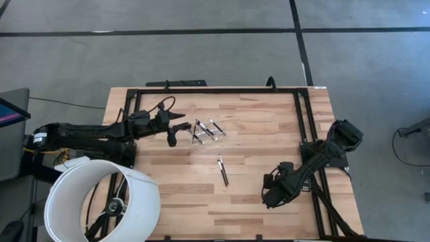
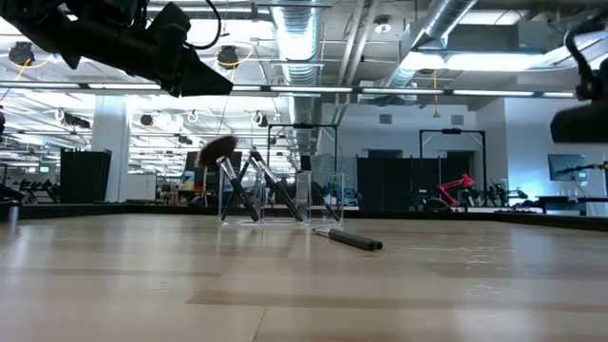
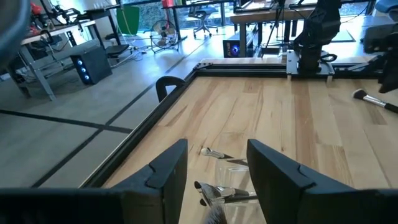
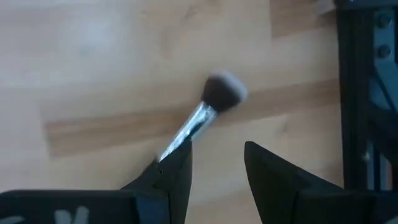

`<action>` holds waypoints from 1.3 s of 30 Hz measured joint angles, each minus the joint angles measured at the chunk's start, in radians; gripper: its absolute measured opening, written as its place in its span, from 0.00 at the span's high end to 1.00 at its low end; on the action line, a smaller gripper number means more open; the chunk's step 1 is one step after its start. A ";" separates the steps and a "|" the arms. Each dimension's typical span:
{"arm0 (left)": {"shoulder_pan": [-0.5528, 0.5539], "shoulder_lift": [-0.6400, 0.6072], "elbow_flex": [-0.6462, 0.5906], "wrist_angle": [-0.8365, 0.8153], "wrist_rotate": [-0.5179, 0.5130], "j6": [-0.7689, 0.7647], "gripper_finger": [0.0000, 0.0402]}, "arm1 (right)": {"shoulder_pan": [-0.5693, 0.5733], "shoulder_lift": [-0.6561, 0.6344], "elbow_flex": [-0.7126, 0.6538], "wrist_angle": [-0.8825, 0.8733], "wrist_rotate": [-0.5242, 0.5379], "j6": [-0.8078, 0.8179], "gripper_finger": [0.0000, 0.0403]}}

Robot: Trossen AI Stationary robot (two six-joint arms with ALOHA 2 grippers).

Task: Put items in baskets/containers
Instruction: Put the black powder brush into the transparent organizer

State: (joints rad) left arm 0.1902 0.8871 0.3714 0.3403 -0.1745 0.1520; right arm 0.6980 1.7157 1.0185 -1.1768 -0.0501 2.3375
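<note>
The clear holder [image 1: 205,131] stands at the table's middle far part, with several black-handled brushes [image 2: 249,185] leaning inside it, heads up. Two thin brushes [image 1: 222,169] lie flat on the wood nearer the middle. My left gripper [image 1: 173,134] hovers open just left of the holder and above it; in the left wrist view the holder [image 3: 233,177] shows between its fingers. My right gripper [image 1: 270,197] is open near the table's near right part, over a fluffy-headed brush [image 4: 211,102] whose handle runs behind one finger. My right gripper stands open over the fluffy brush. The brush's handle [image 4: 177,140] disappears behind one finger [image 4: 174,174], so I cannot tell whether that finger touches it.
A big white cylinder [image 1: 101,202] stands at the near left corner beside my left arm. Black frame rails [image 1: 302,121] run along the far and right sides of the table. Bare wood lies between the holder and my right gripper.
</note>
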 joint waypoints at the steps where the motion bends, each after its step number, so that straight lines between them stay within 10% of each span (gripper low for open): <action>1: 0.000 0.000 0.000 0.000 0.000 0.000 0.59 | -0.003 0.000 -0.014 0.004 0.001 0.000 0.66; 17: 0.000 0.000 0.000 0.005 0.000 0.000 0.59 | -0.079 -0.007 -0.176 0.189 0.008 -0.012 0.66; 30: 0.000 0.000 0.000 0.009 0.000 0.000 0.59 | -0.077 -0.004 -0.184 0.232 0.135 -0.166 0.88; 39: 0.000 0.000 0.000 0.009 0.000 0.000 0.59 | -0.075 0.000 -0.186 0.232 0.211 -0.213 0.73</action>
State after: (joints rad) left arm 0.1905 0.8871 0.3714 0.3489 -0.1749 0.1516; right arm 0.6232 1.7153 0.8329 -0.9451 0.1609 2.1241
